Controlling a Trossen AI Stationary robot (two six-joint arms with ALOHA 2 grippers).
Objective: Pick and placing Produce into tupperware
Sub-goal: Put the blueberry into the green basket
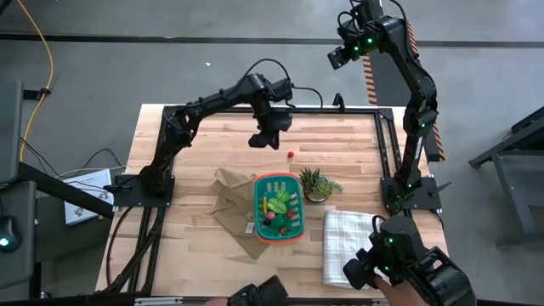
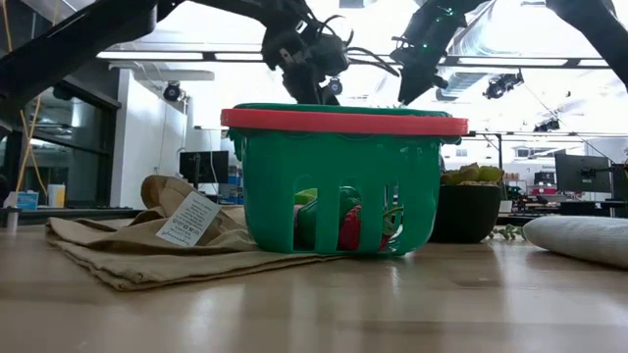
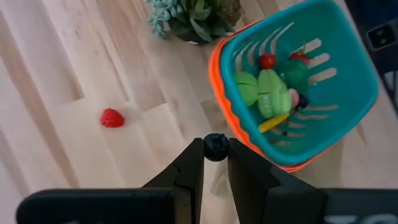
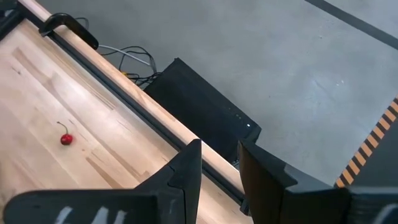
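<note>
The left gripper (image 3: 216, 163) hangs above the table (image 1: 195, 246), off the basket's far side, with its fingers (image 3: 186, 177) clenched on a small dark berry (image 3: 216, 147) pinched right at the tips. In the left wrist view the berry sits just outside the orange rim of the teal tupperware (image 3: 348, 81), not over the inside.

The tupperware (image 1: 277, 207) stands near the middle of the table, with part of it resting on the brown cloth. Inside it there are already a couple of green leafy pieces (image 3: 267, 92), 1 yellow piece (image 3: 273, 122), 2 little red balls (image 3: 267, 61) and something dark pink at the edge of the pile. From the low view you can see green and red shapes through the slots of the basket (image 2: 343, 176).

1 red piece (image 3: 112, 117) lies loose on the wood, well apart from the tupperware, near the spiky potted plant (image 1: 314, 184). The right wrist view also catches a small cherry (image 4: 66, 139) on the table.

The right gripper (image 4: 219, 163) is parked up high past the far right corner of the table, its fingers released with a gap between them, nothing in there. A white checked cloth (image 1: 347, 245) lies at the near right.
</note>
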